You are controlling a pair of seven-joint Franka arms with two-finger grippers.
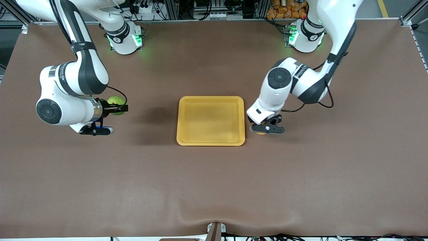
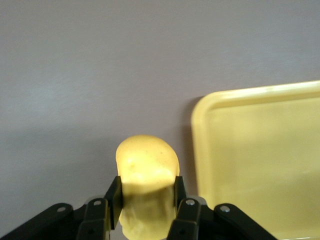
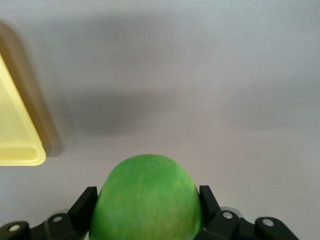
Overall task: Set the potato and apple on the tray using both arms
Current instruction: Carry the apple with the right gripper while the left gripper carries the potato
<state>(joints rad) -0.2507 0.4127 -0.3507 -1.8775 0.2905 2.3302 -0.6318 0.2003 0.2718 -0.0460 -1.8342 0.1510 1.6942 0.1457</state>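
Both arms are carrying their loads toward the tray (image 1: 210, 100), which is lying empty at the middle of the table (image 1: 214, 180).

The right gripper (image 1: 117, 107) is clenching the apple (image 1: 115, 100) between its fingers and holding it over bare table toward the right arm's end, well apart from the tray. In the right wrist view the apple (image 3: 146, 197) is filling the gap between the pads, with a corner of the tray (image 3: 17, 145) showing off to the side.

The left gripper (image 1: 267, 129) is gripping the potato (image 2: 146, 172) just beside the tray's edge at the left arm's end; it is lifted clear of the table, though its height is hard to judge.

The carrying step is under way. Next, each arm needs to be moving inward over the rim, lowering, and releasing without the two grippers crowding each other.
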